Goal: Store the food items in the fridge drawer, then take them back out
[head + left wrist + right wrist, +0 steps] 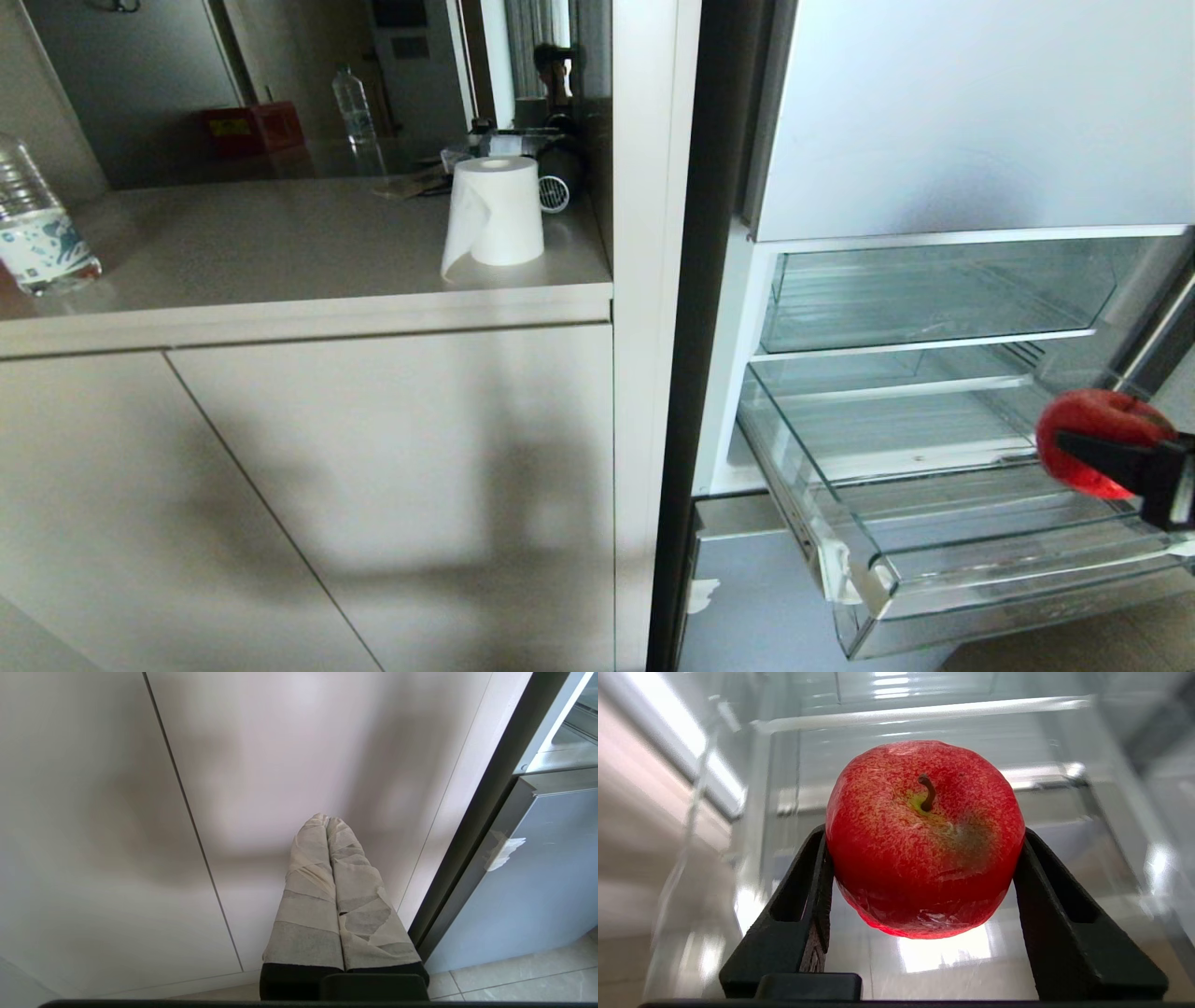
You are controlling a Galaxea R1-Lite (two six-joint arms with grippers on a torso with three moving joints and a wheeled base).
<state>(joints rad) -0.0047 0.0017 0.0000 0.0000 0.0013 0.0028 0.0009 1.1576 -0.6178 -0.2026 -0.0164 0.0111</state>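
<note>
Right pincer (924,877): clamped on red apple (924,835), above open drawer (934,569). Left pincer (327,826): fingers together, facing cabinet door (280,742).

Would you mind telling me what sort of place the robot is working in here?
Probably a home-style kitchen: an open fridge with a pulled-out clear plastic drawer, a beige cabinet counter holding a white paper roll, and a red toy apple in the right gripper.

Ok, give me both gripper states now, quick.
Left gripper: shut, holding nothing, parked by the cabinet front.
Right gripper: shut on the red apple, above the open fridge drawer.
</note>
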